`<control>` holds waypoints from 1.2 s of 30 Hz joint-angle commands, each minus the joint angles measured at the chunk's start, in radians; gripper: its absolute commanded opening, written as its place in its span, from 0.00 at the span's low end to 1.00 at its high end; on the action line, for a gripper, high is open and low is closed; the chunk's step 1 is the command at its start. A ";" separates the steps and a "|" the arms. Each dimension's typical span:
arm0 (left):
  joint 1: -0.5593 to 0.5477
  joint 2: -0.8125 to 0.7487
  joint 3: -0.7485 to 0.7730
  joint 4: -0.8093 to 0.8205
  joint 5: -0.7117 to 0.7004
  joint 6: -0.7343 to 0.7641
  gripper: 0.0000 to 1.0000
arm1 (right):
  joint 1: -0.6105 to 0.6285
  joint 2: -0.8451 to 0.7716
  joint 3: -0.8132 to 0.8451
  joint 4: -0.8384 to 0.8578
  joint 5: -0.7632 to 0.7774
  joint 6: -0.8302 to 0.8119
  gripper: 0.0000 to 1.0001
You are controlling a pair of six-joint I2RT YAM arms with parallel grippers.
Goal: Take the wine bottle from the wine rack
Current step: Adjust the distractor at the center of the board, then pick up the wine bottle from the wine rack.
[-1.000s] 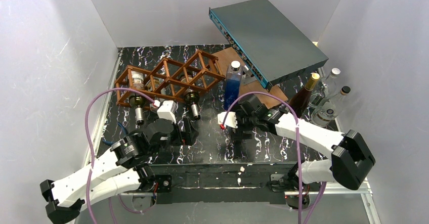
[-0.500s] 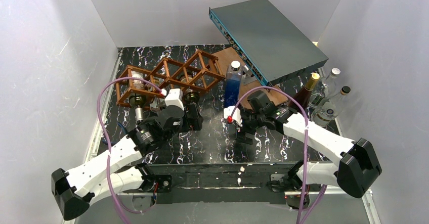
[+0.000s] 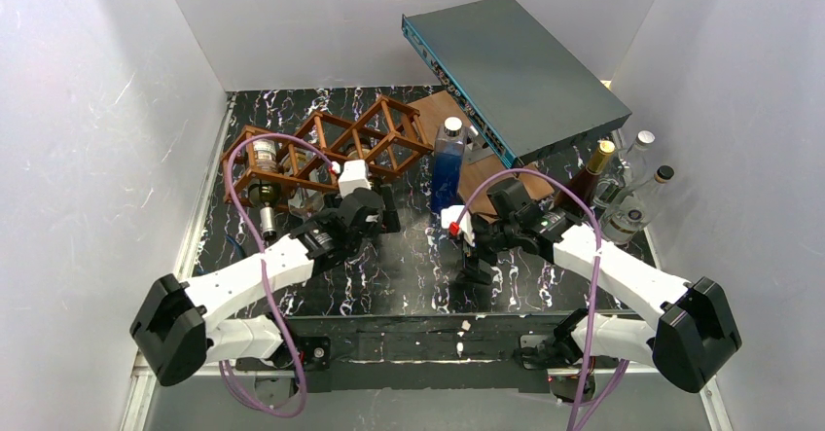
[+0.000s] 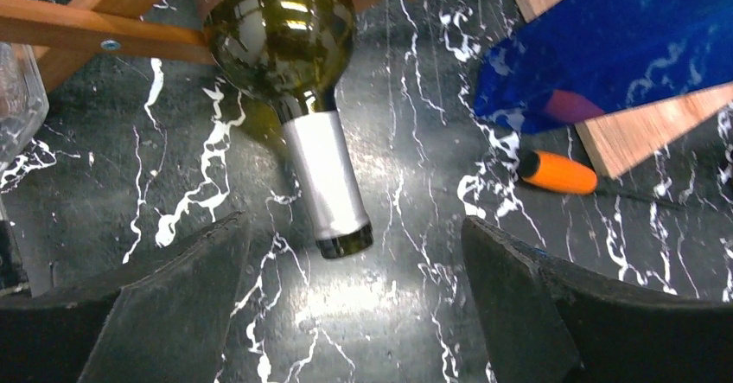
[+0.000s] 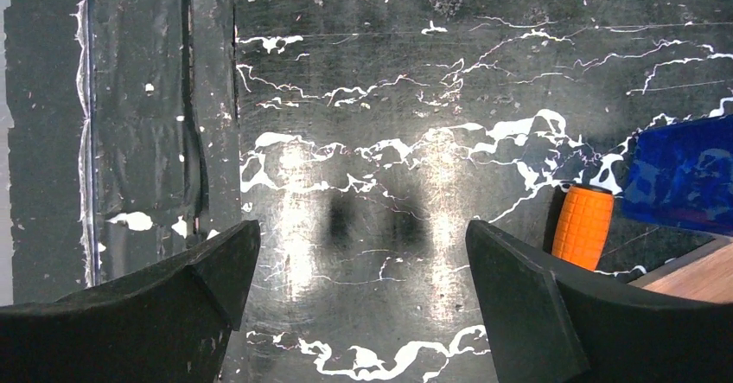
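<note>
Wine bottle (image 4: 298,72): lies on its side in the wine rack (image 4: 82,24), in a near cell toward the rack's right end. Its neck points out over the black marbled table (image 4: 415,115) toward the arms.
Left fingers: the left gripper (image 4: 353,227) is spread wide, with one finger (image 4: 173,288) on each side of the bottle's mouth and a clear gap on both sides. It touches and holds nothing.
Right fingers: the right gripper (image 5: 361,227) is just as wide apart over bare table, gripping nothing, well apart from the rack.
Look of the wine bottle: dark green glass with bright glints on the round shoulder. A silver foil sleeve runs down the neck to a dark rim at the mouth, and a brownish label edge shows just inside the cell.
Rack: thin reddish-brown bars forming diamond cells, with a clear bottle (image 4: 13,98) in the next cell to the left.
Left wrist view only: shows the neck and mouth in full, and an orange-handled screwdriver (image 4: 557,171) lying beside a blue bottle (image 4: 605,46) and a wooden board (image 4: 657,132).
Top view only: the left gripper covers the wine bottle's neck. Another dark bottle (image 3: 263,197) sits at the rack's left end, a grey box (image 3: 516,61) is propped at the back, and a cluster of bottles (image 3: 623,193) stands at the far right.
Right wrist view only: the screwdriver's orange handle seen from the side, with a corner of the blue bottle at the right edge.
</note>
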State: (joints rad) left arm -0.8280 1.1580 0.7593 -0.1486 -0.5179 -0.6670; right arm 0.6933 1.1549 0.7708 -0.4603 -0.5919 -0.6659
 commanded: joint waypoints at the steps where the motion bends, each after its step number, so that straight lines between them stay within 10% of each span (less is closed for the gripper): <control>1: 0.037 0.044 -0.027 0.116 -0.086 0.027 0.88 | -0.008 -0.024 -0.017 0.029 -0.018 -0.016 0.98; 36: 0.135 0.390 0.049 0.332 -0.096 0.021 0.60 | -0.011 0.014 -0.031 0.012 0.020 -0.065 0.98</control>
State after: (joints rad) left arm -0.7013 1.5352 0.7757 0.1616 -0.5640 -0.6395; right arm 0.6872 1.1667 0.7414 -0.4492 -0.5709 -0.7139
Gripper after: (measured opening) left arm 0.628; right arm 0.983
